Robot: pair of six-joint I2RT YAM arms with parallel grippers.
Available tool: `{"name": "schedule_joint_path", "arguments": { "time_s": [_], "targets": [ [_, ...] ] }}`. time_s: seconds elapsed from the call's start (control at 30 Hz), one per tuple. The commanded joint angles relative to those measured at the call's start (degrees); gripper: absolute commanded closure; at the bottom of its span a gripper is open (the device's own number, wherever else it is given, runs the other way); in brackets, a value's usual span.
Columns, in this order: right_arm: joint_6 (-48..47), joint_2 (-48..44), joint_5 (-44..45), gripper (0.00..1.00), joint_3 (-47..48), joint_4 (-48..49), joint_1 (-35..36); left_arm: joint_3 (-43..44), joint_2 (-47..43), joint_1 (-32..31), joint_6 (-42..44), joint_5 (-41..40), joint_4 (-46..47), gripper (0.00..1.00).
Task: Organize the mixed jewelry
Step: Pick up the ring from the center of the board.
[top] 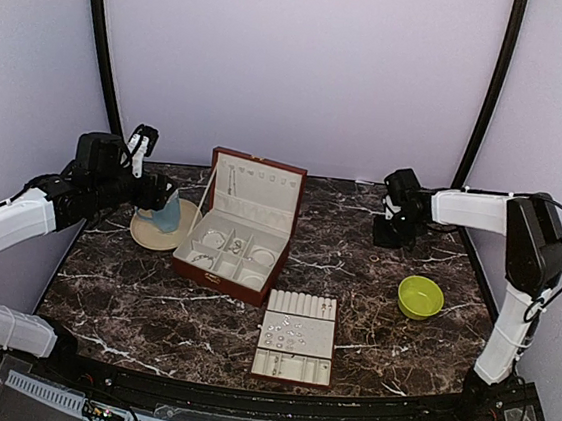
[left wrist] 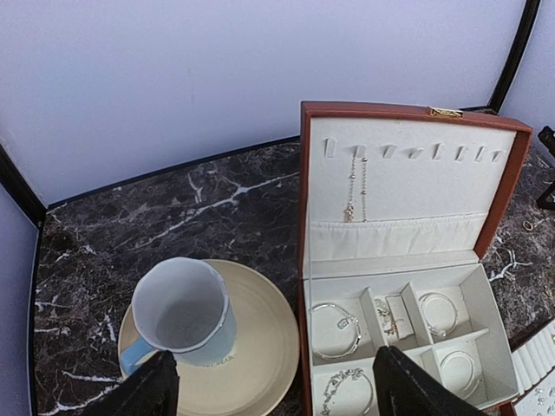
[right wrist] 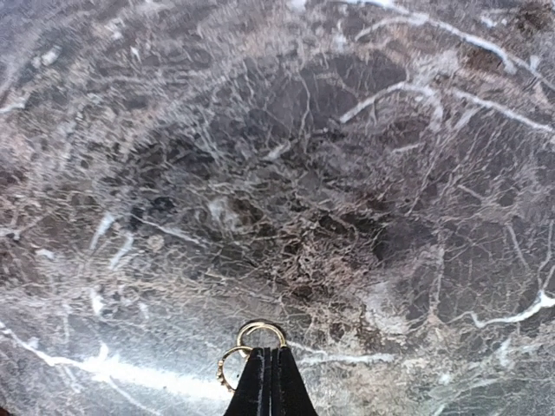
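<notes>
Far right corner of the tabletop (top: 370, 320): your right gripper (right wrist: 269, 357) stands clenched. Its tips appear to pinch the rim of a small ring (right wrist: 262, 330), and a beaded ring (right wrist: 227, 364) lies just beside it, seemingly touching. The hold looks thin. Lift sharply and the small ring may flick free, or drag its neighbour along and drop it on the veined marble, where such pieces are hard to spot.

Your left gripper (left wrist: 273, 386) hangs released, grasping nothing, above the mug (left wrist: 184, 312) and plate (left wrist: 264, 347) near the left edge.

At mid-tabletop, toward the far edge, the open jewelry box (left wrist: 304, 199) carries hoop bracelets (left wrist: 438, 312) in its outer compartments. Small pieces (left wrist: 386, 316) sit in the narrow middle compartment, and a chain (left wrist: 351, 186) hangs in the lid.

The ring tray (top: 301, 303) by the near edge holds several silvery pieces (top: 289, 327) across its middle rows. The green bowl (top: 421, 298) near the right edge shows nothing inside, and neither does the mug.
</notes>
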Motion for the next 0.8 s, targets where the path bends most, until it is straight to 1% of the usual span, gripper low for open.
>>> {"name": "schedule_joint_path", "arguments": {
  "time_s": [0.0,0.1,0.13,0.23,0.3,0.33,0.4,0.47,0.5,0.53,0.57,0.6,0.63,0.67,0.7,0.77],
  "targets": [
    [0.17,-3.91,-2.14,1.0,-1.92,0.04,-0.29,-0.78,-1.16,0.3,1.32,6.11,2.58,0.22],
    [-0.67,-5.77,-6.3,1.0,-3.91,1.51,-0.2,-1.39,-1.13,0.13,3.58,12.86,3.83,0.26],
    [-0.96,-6.62,-8.97,1.0,-4.92,2.46,-0.12,-1.6,-1.25,-0.36,3.97,14.12,4.9,0.27],
    [-1.52,-9.46,-13.69,1.0,-8.1,4.78,0.85,-3.44,-1.39,-2.52,5.91,21.59,8.88,0.28],
    [-2.46,-11.39,-15.17,1.0,-9.89,5.81,2.51,-3.93,-0.44,-5.46,6.05,24.22,10.39,0.28],
    [-2.87,-12.45,-15.82,1.0,-10.92,6.51,3.6,-3.97,0.02,-8.09,5.73,24.5,11.0,0.28],
    [-3.51,-14.36,-16.94,1.0,-13.08,8.52,6.27,-4.16,2.13,-12.03,3.2,25.29,13.16,0.28],
    [-3.96,-16.16,-18.45,1.0,-15.43,11.2,9.23,-4.23,4.84,-15.22,-1.59,26.21,16.28,0.28],
    [-4.26,-17.15,-18.86,1.0,-16.59,12.73,10.63,-4.26,7.05,-16.81,-5.53,27.16,19.0,0.28],
    [-4.62,-17.99,-19.34,1.0,-17.62,14.87,12.82,-4.12,8.12,-17.35,-7.75,27.51,20.18,0.28],
    [-4.93,-18.83,-19.73,1.0,-18.53,16.34,14.44,-3.98,10.39,-18.05,-13.24,27.94,22.43,0.29],
    [-5.32,-19.81,-20.07,1.0,-19.41,17.56,15.89,-3.61,12.74,-18.19,-16.27,28.6,23.57,0.3],
    [-5.68,-20.48,-20.38,1.0,-19.86,18.89,17.28,-3.33,13.78,-18.5,-22.2,30.42,25.76,0.31],
    [-6.0,-21.13,-20.68,1.0,-20.22,20.26,18.49,-2.83,15.54,-18.64,-24.66,31.99,26.69,0.31],
    [-6.2,-21.72,-21.04,1.0,-20.54,21.53,19.45,-2.67,16.28,-18.96,-29.16,32.65,28.17,0.32],
    [-6.74,-22.64,-21.8,1.0,-20.69,23.75,21.16,-2.31,17.96,-19.25,-33.88,34.34,29.42,0.32]
  ]
}}
